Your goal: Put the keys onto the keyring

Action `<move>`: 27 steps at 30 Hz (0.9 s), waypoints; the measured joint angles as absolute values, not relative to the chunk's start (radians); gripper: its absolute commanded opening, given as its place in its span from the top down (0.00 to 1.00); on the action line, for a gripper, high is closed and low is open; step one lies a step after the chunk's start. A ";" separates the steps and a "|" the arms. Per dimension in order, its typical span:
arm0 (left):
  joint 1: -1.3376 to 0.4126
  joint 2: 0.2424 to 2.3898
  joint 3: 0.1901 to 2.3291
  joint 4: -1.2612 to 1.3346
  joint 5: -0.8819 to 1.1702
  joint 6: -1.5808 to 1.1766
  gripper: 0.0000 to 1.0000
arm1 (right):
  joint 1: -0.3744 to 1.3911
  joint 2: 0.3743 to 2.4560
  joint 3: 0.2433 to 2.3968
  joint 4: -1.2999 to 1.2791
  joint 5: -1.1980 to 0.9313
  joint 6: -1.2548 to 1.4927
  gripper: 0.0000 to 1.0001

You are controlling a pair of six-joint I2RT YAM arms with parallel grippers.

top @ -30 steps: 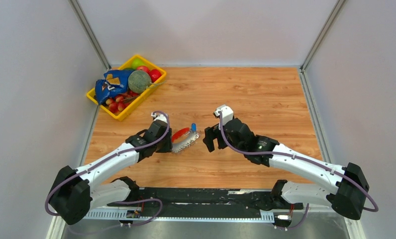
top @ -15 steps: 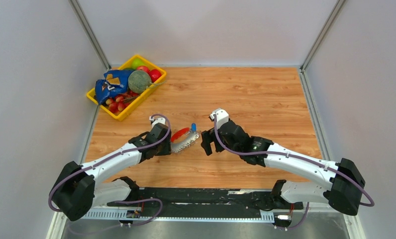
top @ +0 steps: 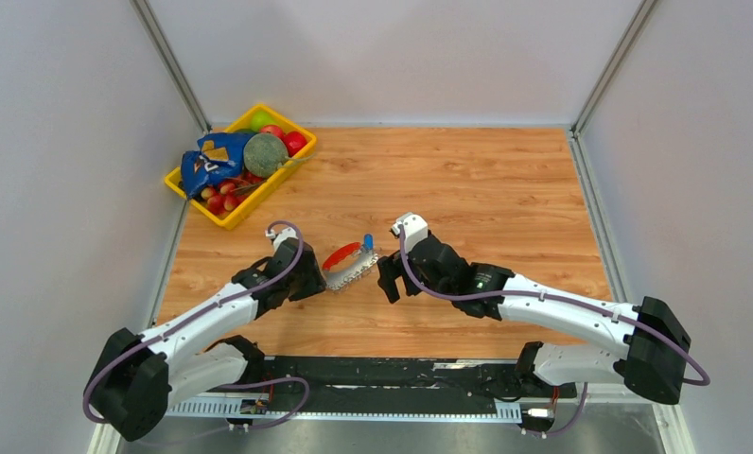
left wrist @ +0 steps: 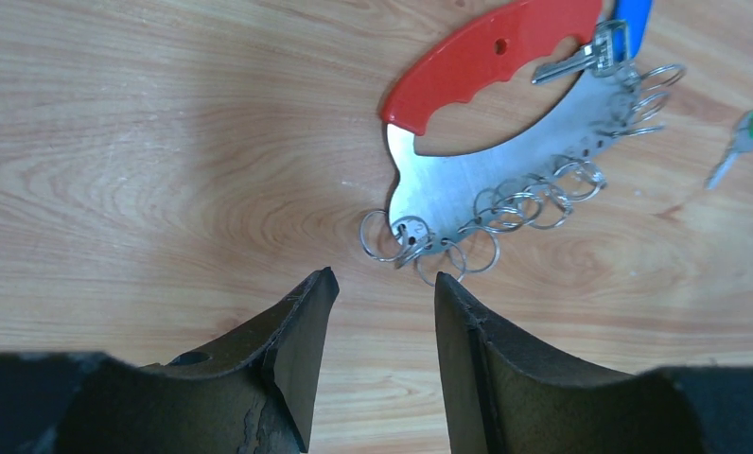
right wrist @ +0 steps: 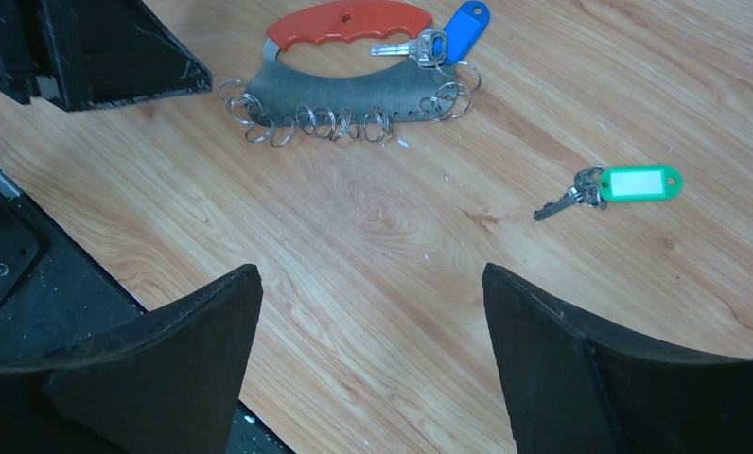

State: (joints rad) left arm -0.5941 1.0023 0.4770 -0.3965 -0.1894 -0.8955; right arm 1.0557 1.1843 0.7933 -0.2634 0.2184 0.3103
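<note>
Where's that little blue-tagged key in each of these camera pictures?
Top external: the blue-tagged key near the centre.
Left wrist: top right corner, cut by the edge.
Right wrist: top, right of centre.
Shared landmark: the red-handled keyring beside it.

The wood-grain tabletop [right wrist: 382,236] is smooth with a soft sheen. The curved keyring [left wrist: 477,180] pairs a brushed, dull-silver metal plate with a smooth satin red plastic grip; its thin wire rings [left wrist: 384,235] shine brighter. The blue-capped key [right wrist: 453,36] and green-capped key [right wrist: 628,183] carry glossy plastic tags on metal blades. The fingers [left wrist: 292,350] of the left gripper [left wrist: 380,288] are matt black plastic, chipped at one edge.
</note>
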 measured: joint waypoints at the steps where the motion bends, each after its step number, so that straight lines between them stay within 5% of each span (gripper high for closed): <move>1: -0.590 0.982 0.473 -0.395 -0.184 -0.915 0.47 | 1.058 1.184 0.789 -0.263 0.219 0.310 0.11; 27: -0.521 0.825 0.285 -0.339 -0.057 -1.302 0.49 | 1.087 1.180 0.740 -0.252 0.228 0.321 0.10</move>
State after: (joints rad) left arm -0.5209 0.8246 0.2852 -0.3393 -0.0566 -1.3022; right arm 1.0866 1.1805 0.7399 -0.2516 0.2283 0.3214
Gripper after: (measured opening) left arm 0.503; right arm 0.895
